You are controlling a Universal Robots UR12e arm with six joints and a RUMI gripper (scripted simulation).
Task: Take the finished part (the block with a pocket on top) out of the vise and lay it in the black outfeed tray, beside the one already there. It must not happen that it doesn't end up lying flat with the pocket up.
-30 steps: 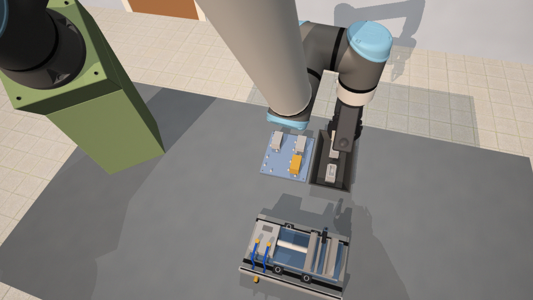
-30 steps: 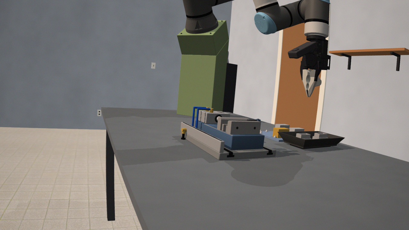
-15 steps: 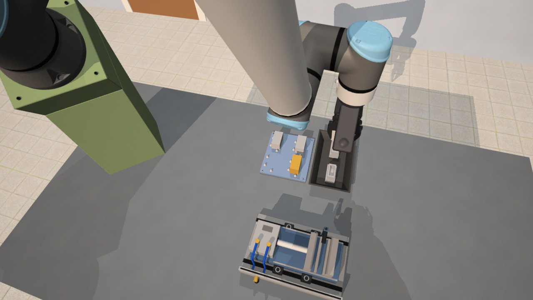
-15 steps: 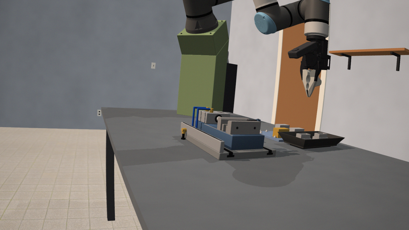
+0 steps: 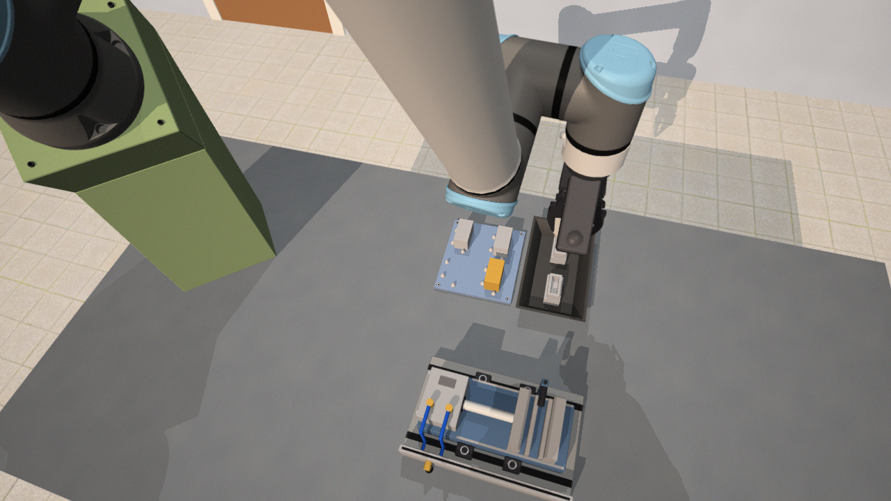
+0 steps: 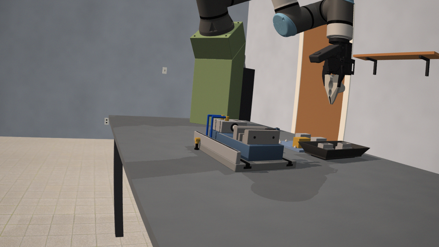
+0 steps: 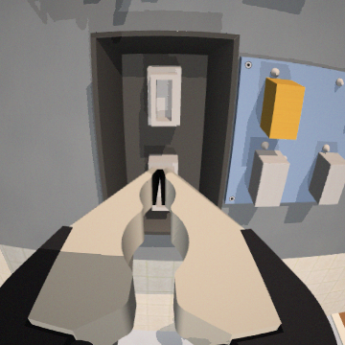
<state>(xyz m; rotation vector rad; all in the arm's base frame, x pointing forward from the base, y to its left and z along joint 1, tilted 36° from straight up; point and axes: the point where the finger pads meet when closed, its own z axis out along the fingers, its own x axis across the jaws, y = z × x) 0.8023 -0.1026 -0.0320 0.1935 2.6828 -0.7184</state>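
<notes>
The black outfeed tray [image 5: 553,271] holds two grey pocketed blocks. One block [image 7: 164,96] lies in full view in the wrist view. The second block [image 7: 163,165] lies beside it and is partly hidden behind my fingers. Both blocks show side by side in the tray in the exterior view [image 6: 333,145]. My gripper [image 6: 332,101] is shut and empty, high above the tray; in the wrist view its tips [image 7: 158,179] meet. The vise [image 5: 495,425] at the table's near side has nothing between its jaws.
A blue fixture plate [image 5: 479,264] beside the tray carries an orange block [image 5: 495,273] and two grey raw blocks [image 5: 463,234]. The green robot pedestal [image 5: 130,142] stands at the table's left. A wall shelf [image 6: 395,56] is behind the arm.
</notes>
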